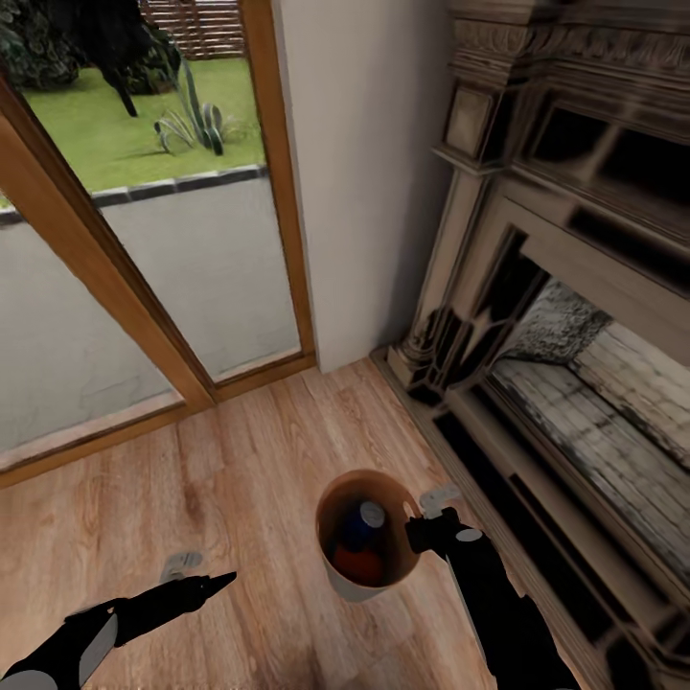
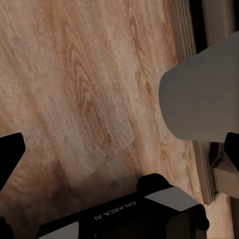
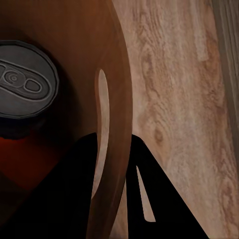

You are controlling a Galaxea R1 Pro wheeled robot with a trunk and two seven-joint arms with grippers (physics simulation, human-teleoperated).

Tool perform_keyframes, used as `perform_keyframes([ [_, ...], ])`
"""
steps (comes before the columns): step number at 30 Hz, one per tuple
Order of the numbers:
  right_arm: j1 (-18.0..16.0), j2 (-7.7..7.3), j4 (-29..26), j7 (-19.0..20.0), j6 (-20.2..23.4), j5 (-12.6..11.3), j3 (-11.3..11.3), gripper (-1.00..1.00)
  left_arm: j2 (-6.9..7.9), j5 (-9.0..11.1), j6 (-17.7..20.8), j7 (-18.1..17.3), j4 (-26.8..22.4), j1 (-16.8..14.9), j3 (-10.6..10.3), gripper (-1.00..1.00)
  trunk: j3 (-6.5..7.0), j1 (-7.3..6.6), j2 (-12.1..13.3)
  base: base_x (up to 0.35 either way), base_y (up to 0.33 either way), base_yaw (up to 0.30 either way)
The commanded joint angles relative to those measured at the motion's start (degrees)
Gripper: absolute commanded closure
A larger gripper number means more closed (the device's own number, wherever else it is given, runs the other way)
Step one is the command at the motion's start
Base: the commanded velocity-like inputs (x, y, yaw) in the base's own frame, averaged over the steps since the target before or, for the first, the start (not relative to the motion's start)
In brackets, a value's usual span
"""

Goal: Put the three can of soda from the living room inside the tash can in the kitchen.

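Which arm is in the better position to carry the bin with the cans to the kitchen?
The right. The right gripper already has its fingers astride the rim of the trash can, with a blue can and an orange can inside. The left gripper hovers apart over the floor.

One readable text: "GALAXEA AI" in white letters on black housing of left gripper point(image 2: 119, 149), seen in left wrist view (printed upside down there, last characters faint). Silver top of dark blue can point(image 3: 22, 87) in right wrist view carries no legible marking. No other labels, numbers or signs readable.
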Motion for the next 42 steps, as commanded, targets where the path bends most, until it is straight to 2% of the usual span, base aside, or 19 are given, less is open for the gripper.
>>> perform_keyframes([
  [1,-0.01,0.01,-0.01,0.20,0.13,-0.89,0.03,1.00,0.00,0.00,0.00,0.04,0.00,0.00,0.00,-1.00,0.00,0.00,0.00,0.000,0.000,0.294],
  [10,-0.01,0.01,-0.01,0.14,0.08,-0.89,0.11,1.00,0.00,0.09,0.00,2.31,0.09,0.00,-0.07,-1.00,0.00,0.00,0.00,0.000,0.000,0.294],
  [42,-0.01,0.05,0.07,-0.01,0.04,-0.47,0.12,1.00,-0.27,0.08,-0.17,2.46,0.18,0.00,-0.08,-1.00,0.00,0.00,0.00,0.000,0.000,0.294],
])
